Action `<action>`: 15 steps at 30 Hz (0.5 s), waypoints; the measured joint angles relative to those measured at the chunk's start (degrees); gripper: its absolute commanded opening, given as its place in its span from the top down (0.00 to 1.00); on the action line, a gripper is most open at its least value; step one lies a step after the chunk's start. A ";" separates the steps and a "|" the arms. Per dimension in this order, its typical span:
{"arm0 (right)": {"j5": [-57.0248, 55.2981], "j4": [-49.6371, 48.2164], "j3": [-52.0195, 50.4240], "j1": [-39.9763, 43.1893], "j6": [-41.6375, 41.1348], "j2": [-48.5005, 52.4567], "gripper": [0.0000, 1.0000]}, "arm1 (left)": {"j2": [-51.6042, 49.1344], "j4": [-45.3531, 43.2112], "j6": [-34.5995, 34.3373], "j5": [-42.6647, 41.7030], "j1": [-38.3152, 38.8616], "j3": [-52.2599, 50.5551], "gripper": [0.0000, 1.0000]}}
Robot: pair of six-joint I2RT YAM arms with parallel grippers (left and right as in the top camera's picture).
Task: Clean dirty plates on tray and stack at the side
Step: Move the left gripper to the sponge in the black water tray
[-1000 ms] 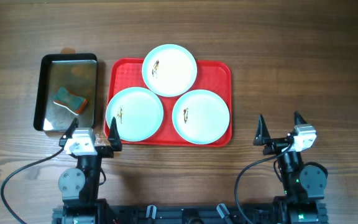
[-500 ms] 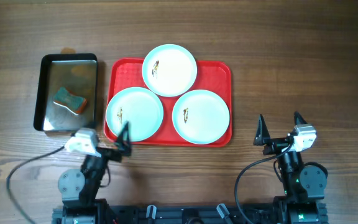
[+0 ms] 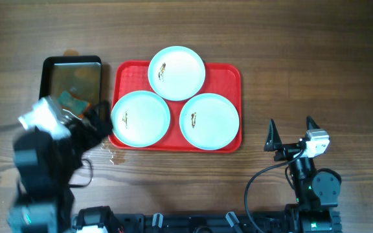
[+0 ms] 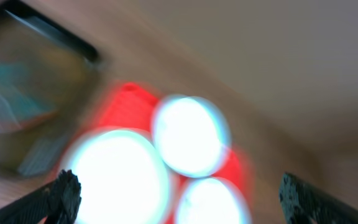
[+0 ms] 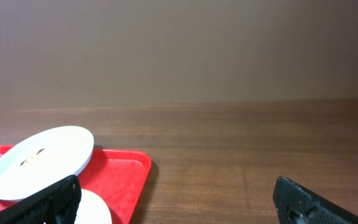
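Observation:
Three white plates lie on the red tray: one at the back, one front left, one front right, each with a small brown smear. My left gripper is blurred, raised beside the tray's left edge, over the pan's near end. Its wrist view is blurred but shows the jaws wide open and empty above the plates and tray. My right gripper is open and empty, right of the tray; its view shows the back plate and the tray's corner.
A dark metal pan stands left of the tray, with a teal and orange sponge in it, partly hidden by my left arm. Bare wood table lies right of the tray and behind it.
My left arm has risen from its rest place at the front and turned, staying over much the same place. The right arm, plates and tray have not moved.

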State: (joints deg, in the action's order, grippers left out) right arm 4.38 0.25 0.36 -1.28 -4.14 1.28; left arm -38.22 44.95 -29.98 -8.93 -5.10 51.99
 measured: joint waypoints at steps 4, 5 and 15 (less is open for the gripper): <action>-0.02 -0.07 0.00 0.00 0.00 0.02 0.00 | -29.11 14.88 7.32 14.80 -0.17 23.34 0.00; 0.00 -0.02 0.00 0.00 -0.02 0.02 0.00 | -33.68 14.62 7.63 15.96 -0.26 25.49 0.00; -0.02 -0.07 0.00 0.00 0.00 0.00 0.00 | -66.07 10.93 4.61 12.83 -14.12 28.28 0.05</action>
State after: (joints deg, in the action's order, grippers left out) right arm 4.36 0.19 0.36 -1.28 -4.14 1.28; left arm -104.29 55.88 -25.36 3.90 -19.22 80.27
